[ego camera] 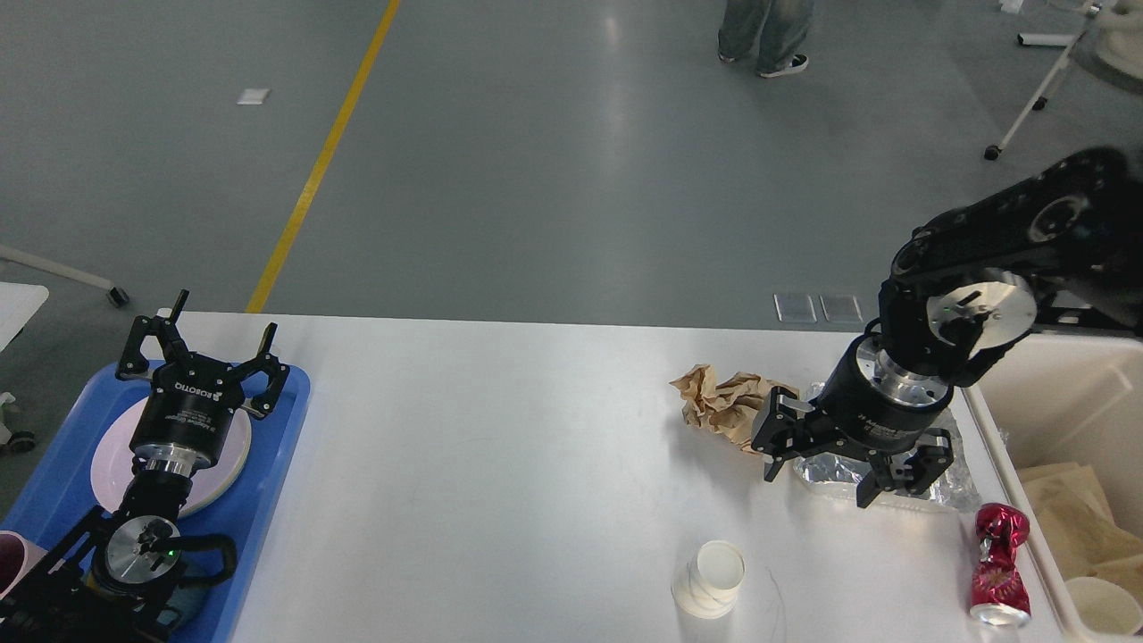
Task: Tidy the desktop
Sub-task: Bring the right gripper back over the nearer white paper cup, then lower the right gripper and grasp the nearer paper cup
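Our right tool point(826, 478) hangs with its fingers spread wide over the crinkly foil wrapper point(946, 478) near the right edge of the counter point(464, 464), and it holds nothing. Our left tool point(207, 344) is wide open too, empty, above the pink plate point(228, 464) in the blue tray point(54, 482) at the left edge.

What could go wrong? The foil is thin and flat, so our fingers may slide off it or only pinch a corner. The brown paper ball point(723, 402) sits just beside the foil, and we may bump it or grab it too. The crushed red can point(1000, 563) lies close to the right edge and could roll off if we knock it. The paper cup point(710, 580) stands near the front edge and could tip over as well.

The middle of the counter gives us lots of room. The beige bin point(1027, 393) stands right beside the right edge.
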Tool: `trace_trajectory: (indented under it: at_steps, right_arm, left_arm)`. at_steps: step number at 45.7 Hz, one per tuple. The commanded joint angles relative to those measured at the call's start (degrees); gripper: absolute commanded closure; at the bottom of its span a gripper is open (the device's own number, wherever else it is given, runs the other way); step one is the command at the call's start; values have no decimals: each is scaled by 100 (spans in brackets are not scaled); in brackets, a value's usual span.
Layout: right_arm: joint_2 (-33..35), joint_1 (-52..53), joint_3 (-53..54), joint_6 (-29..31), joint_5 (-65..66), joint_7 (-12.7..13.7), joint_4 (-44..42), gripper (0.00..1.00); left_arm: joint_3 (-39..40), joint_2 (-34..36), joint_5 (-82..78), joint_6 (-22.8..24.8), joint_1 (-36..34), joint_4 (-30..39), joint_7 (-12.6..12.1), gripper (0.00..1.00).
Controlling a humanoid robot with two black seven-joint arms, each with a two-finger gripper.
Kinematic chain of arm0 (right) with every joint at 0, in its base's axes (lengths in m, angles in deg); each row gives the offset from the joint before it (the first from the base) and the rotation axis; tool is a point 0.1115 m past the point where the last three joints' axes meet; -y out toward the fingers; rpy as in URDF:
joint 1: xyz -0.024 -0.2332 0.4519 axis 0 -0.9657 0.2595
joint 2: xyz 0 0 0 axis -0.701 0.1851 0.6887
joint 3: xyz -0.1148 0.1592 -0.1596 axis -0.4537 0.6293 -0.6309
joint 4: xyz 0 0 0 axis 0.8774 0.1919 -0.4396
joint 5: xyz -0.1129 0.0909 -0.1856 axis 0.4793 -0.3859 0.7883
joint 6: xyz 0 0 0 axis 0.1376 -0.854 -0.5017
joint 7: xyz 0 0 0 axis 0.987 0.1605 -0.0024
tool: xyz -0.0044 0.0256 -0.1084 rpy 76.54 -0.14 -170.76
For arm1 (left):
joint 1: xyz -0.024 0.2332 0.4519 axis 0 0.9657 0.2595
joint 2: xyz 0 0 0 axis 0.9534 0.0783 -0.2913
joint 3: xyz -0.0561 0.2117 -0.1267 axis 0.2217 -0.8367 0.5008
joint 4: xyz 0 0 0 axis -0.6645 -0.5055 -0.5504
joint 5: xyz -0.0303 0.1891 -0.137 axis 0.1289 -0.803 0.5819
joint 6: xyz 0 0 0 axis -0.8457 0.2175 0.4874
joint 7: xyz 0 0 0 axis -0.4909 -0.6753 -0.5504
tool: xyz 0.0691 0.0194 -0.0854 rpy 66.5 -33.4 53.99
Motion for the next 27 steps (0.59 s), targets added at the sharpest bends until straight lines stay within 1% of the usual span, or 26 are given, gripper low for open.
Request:
trace_trajectory:
  at_steps: [1, 6, 9, 12, 22, 27]
  right_arm:
    - [-339, -841, 520, -645, 85, 181, -88, 7]
    - [-402, -1359, 899, -866, 225, 261, -193, 7]
    - [-445, -1746, 1040, -918, 436, 278, -500, 7]
    - [-629, -2010, 1075, -927, 472, 270, -808, 7]
    - [-779, -2353, 1066, -1173, 507, 270, -1099, 7]
    - [-841, -2512, 1075, -1200, 499, 270, -1310, 7]
  left_arm:
    - [0, 0, 0, -6, 0, -2, 2, 4]
    - [0, 0, 0, 3, 0, -2, 1, 4]
    - [0, 0, 0, 3, 0, 7, 2, 4]
    - [0, 0, 0, -6, 0, -2, 2, 4]
    - [0, 0, 0, -6, 0, 7, -7, 4]
    - [0, 0, 0, 3, 0, 7, 2, 4]
